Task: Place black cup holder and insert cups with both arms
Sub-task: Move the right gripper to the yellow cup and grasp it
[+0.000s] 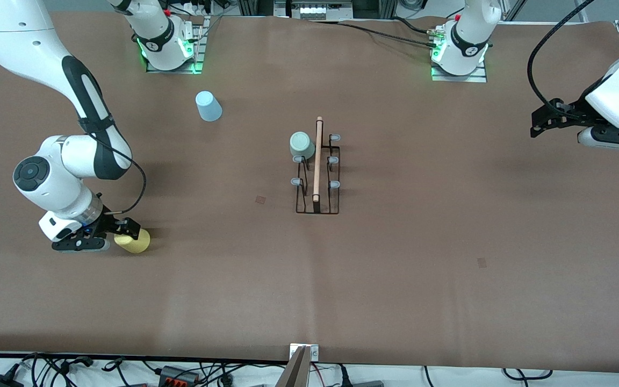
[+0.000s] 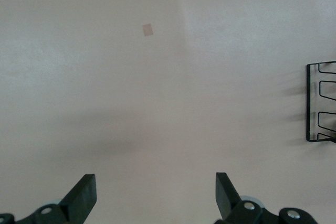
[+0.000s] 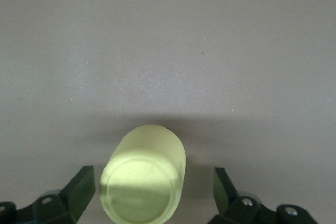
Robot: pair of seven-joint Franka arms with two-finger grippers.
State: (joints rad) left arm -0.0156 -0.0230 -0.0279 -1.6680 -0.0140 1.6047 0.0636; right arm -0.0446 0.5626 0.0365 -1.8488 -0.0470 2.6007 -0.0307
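- My right hand is low at the desk toward the right arm's end, fingers spread wide on either side of the yellow cup; in the right wrist view the cup stands between them, base up, with a gap on each side.
- My left hand hangs over the left arm's end of the desk, fingers apart and holding nothing.
- The black cup holder stands mid-desk, its wooden handle running along the top.
- The pale green cup sits inverted on one of its pegs.
- The light blue cup stands upside down on the desk, farther from the front camera than the yellow cup.
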